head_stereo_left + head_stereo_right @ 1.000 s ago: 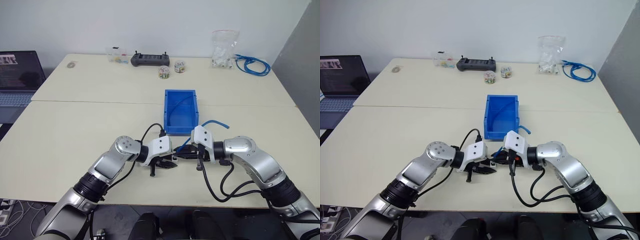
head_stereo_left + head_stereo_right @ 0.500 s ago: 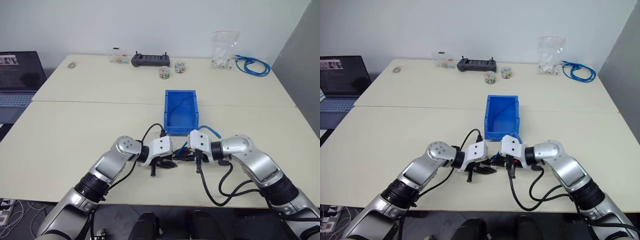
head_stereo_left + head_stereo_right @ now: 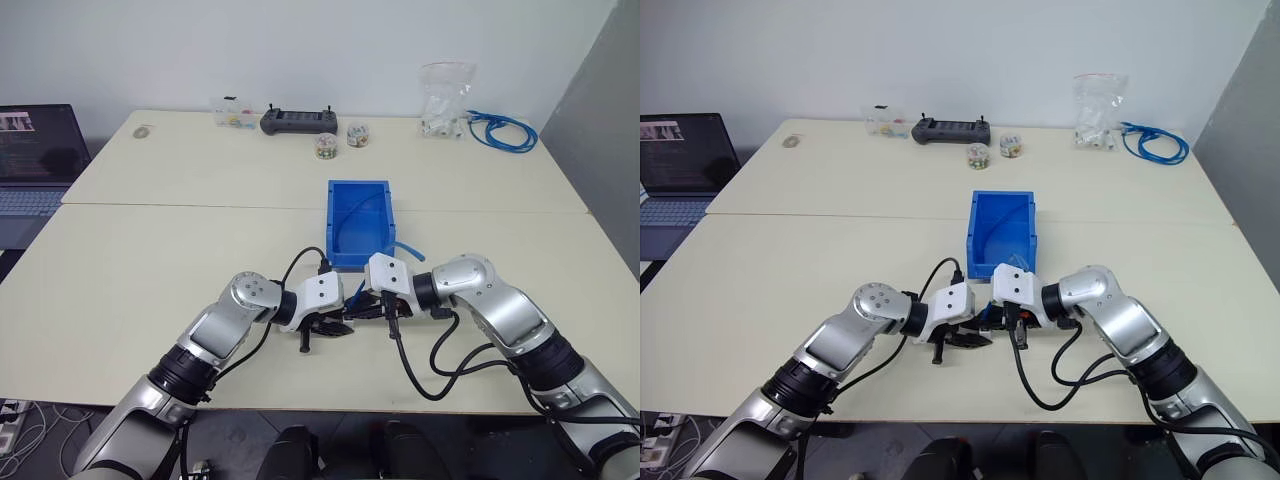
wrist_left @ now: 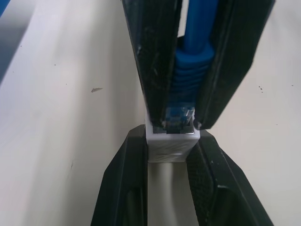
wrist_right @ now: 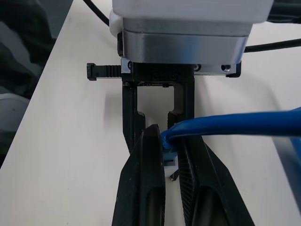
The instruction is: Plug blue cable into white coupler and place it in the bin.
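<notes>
Two beige tables point(image 3: 200, 250) pushed together, seam across mid frame. Blue bin point(image 3: 360, 224) at centre. Along the top edge: small disc point(image 3: 144, 130), clear box point(image 3: 232, 113), black controller point(image 3: 299, 122), two small jars point(image 3: 326, 146) point(image 3: 357, 135), clear bag point(image 3: 444, 103), blue cable coil point(image 3: 505, 129) at upper right.

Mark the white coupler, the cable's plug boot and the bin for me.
white coupler point(image 4: 170, 143), left wrist view, on its flat top face.
blue cable point(image 4: 192, 77), left wrist view, on the ribbed boot behind the plug.
bin point(image 3: 360, 260), left eye view, on its front wall.
</notes>
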Available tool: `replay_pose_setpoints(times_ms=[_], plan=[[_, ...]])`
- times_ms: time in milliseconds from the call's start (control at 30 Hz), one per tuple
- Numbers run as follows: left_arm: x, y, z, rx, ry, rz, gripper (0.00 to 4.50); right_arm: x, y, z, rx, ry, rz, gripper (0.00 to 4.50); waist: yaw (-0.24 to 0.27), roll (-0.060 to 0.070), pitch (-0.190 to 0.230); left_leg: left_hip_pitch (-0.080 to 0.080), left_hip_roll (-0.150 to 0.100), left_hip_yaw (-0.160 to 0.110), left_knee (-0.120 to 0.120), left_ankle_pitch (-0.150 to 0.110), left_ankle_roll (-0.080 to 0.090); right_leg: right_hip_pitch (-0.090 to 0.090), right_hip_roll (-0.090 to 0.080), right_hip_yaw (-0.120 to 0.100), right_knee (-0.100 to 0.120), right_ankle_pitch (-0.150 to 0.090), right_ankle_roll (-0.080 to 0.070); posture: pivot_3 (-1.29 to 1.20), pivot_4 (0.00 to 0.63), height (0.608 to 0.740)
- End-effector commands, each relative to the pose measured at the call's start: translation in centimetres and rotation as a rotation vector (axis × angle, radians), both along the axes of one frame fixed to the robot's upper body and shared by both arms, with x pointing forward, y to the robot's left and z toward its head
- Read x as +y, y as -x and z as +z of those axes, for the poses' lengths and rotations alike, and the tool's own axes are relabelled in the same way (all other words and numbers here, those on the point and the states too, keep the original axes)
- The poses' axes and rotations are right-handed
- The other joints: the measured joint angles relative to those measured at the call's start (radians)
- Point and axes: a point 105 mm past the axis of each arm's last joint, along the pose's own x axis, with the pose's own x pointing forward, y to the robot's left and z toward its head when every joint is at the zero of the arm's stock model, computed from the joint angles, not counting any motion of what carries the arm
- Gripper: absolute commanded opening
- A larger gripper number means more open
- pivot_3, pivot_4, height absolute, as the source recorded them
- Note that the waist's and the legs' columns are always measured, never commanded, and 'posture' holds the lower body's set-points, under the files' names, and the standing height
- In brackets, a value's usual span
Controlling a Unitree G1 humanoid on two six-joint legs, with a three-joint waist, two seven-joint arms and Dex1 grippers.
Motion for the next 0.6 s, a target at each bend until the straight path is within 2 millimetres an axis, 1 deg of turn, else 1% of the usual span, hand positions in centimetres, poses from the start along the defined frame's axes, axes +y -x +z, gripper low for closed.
replay_pose_setpoints(times_ms=[33, 100, 167, 267, 367, 400, 533, 567, 600], plan=[[-0.3, 0.0, 0.0, -0.001, 0.004, 0.005, 0.8, -0.1, 1.2, -4.3, 0.106, 0.153, 0.064, 0.11, -0.001, 0.001, -0.001, 0.0, 0.0, 0.0, 0.0, 0.0, 0.0, 0.0, 0.0, 0.0, 0.0, 0.0, 0.0, 0.0, 0.15, 0.74], [-0.3, -0.1, 0.1, 0.002, 0.005, 0.01, 0.8, -0.8, 1.2, -5.6, 0.121, 0.205, 0.058, 0.11, -0.001, 0.001, -0.005, 0.002, 0.0, 0.0, 0.0, 0.0, 0.0, 0.001, 0.0, 0.0, 0.0, 0.0, 0.0, 0.0, 0.15, 0.74], [-0.2, -0.1, 0.1, 0.004, 0.005, 0.016, 0.8, -1.3, 1.1, -6.2, 0.131, 0.228, 0.047, 0.11, -0.002, 0.001, -0.011, 0.003, 0.0, 0.0, -0.001, 0.0, 0.0, 0.002, 0.0, 0.0, 0.0, 0.0, 0.0, 0.0, 0.15, 0.74], [-0.2, -0.2, 0.1, 0.006, 0.004, 0.02, 0.8, -1.8, 1.1, -6.7, 0.144, 0.247, 0.032, 0.11, -0.003, 0.002, -0.016, 0.005, 0.0, 0.0, -0.001, 0.0, 0.0, 0.004, 0.0, 0.0, 0.0, -0.001, 0.002, 0.0, 0.15, 0.74], [-0.1, -0.3, 0.1, 0.006, 0.004, 0.024, 0.8, -1.7, 0.9, -6.8, 0.149, 0.237, 0.018, 0.11, -0.008, 0.002, -0.018, 0.007, 0.0, 0.001, -0.001, 0.0, 0.0, 0.005, 0.0, 0.001, 0.0, -0.001, 0.002, 0.0, 0.15, 0.74], [-0.1, -0.3, 0.1, 0.006, 0.004, 0.023, 0.8, -1.6, 0.9, -6.6, 0.15, 0.223, 0.013, 0.11, -0.009, 0.002, -0.018, 0.007, 0.0, 0.001, -0.002, 0.0, 0.0, 0.006, 0.0, 0.001, 0.0, -0.001, 0.002, 0.0, 0.15, 0.74], [0.0, -0.2, 0.0, -0.018, -0.006, 0.009, 0.8, -1.1, 0.3, -4.5, 0.125, 0.108, -0.023, 0.11, -0.011, 0.002, -0.018, 0.013, 0.0, 0.0, -0.003, 0.0, 0.0, 0.012, 0.0, 0.001, -0.001, -0.002, 0.002, 0.0, 0.15, 0.74], [0.3, -0.1, 0.0, -0.016, -0.005, 0.01, 0.8, -1.0, -0.1, -3.5, 0.109, 0.063, -0.051, 0.11, -0.013, 0.002, -0.018, 0.013, 0.0, 0.0, -0.003, 0.0, 0.0, 0.012, 0.0, 0.001, -0.001, -0.002, 0.002, 0.0, 0.15, 0.74], [0.5, -0.1, -0.1, -0.021, -0.002, 0.02, 1.15, -1.0, -0.4, -2.4, 0.094, 0.016, -0.074, 0.11, -0.015, 0.002, -0.018, 0.013, 0.0, 0.0, -0.003, 0.0, 0.0, 0.012, 0.0, 0.001, -0.001, -0.002, 0.002, 0.0, 0.15, 0.74]])
